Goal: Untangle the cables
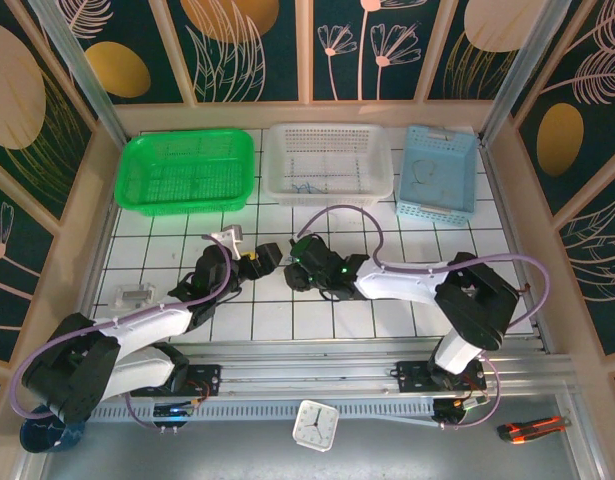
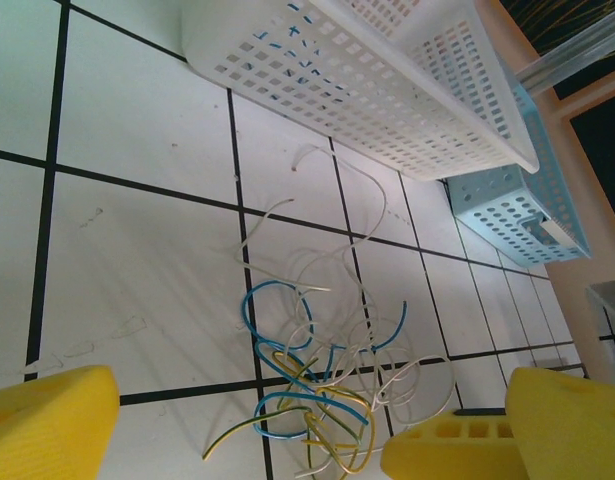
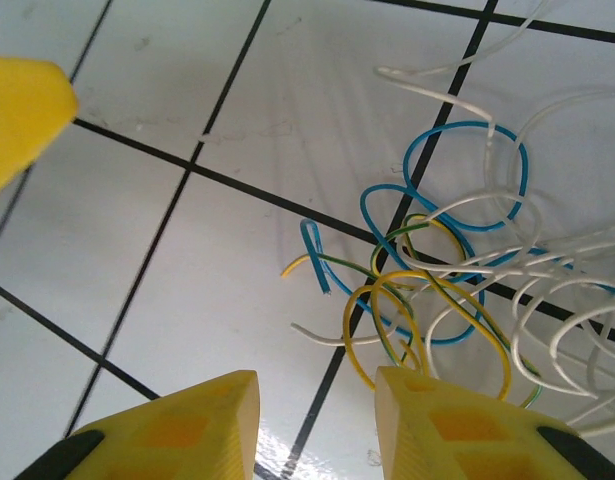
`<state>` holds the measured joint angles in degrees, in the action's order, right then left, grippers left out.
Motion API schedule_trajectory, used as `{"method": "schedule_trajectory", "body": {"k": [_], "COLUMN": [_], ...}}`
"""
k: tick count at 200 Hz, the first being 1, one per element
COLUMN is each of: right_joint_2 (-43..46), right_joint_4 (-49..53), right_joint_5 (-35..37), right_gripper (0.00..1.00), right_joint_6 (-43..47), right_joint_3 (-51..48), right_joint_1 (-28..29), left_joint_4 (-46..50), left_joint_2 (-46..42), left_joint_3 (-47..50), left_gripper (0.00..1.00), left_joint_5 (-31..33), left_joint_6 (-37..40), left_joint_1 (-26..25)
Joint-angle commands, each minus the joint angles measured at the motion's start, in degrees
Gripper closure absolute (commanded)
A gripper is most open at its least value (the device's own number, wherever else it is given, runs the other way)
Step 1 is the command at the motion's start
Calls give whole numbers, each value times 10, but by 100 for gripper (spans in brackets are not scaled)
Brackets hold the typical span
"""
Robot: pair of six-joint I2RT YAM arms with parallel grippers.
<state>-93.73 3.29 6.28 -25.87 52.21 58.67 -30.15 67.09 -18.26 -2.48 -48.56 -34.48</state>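
Right hand (image 3: 317, 395) hangs low over the bench (image 3: 137, 250), jaws part way apart with nothing between them that I can see, at the near edge of the cables (image 3: 437, 260). Left hand (image 2: 307, 410) stands wide apart, facing the same tangle. It lies loose on the tiles, near the white basket (image 2: 387, 90) (white, blue and yellow loops all crossing). These wires look light, thin and springy, likely to slip. I'd pinch a free end or an outer yellow loop, not the crowded middle.
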Motion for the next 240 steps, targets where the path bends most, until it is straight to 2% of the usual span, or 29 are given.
{"method": "schedule_trajectory", "body": {"k": [1, 94, 129, 159, 174, 207, 240], "right_joint_2": [-24, -60, -72, -64, -48, 6, 71], "right_joint_4": [38, 57, 55, 56, 60, 64, 33], "right_joint_5": [19, 62, 76, 87, 86, 46, -50], "right_gripper": [66, 67, 78, 100, 100, 100, 100], "right_joint_6": [52, 75, 77, 80, 84, 93, 81], "right_joint_3": [30, 34, 37, 41, 45, 57, 44], "right_joint_1": [3, 3, 4, 3, 1, -13, -62], "left_joint_4": [-5, -12, -20, -23, -23, -27, -29], "left_joint_2": [-11, -11, -4, -1, -2, -1, 0], "left_joint_3": [5, 4, 2, 0, -1, -5, -10], "left_gripper": [1, 1, 1, 1, 1, 1, 1], "left_joint_5": [-5, -6, -7, -8, -9, -13, -22], "left_joint_6": [-9, -8, -11, -11, -12, -12, -14], "left_joint_1": [6, 12, 12, 13, 13, 14, 13]}}
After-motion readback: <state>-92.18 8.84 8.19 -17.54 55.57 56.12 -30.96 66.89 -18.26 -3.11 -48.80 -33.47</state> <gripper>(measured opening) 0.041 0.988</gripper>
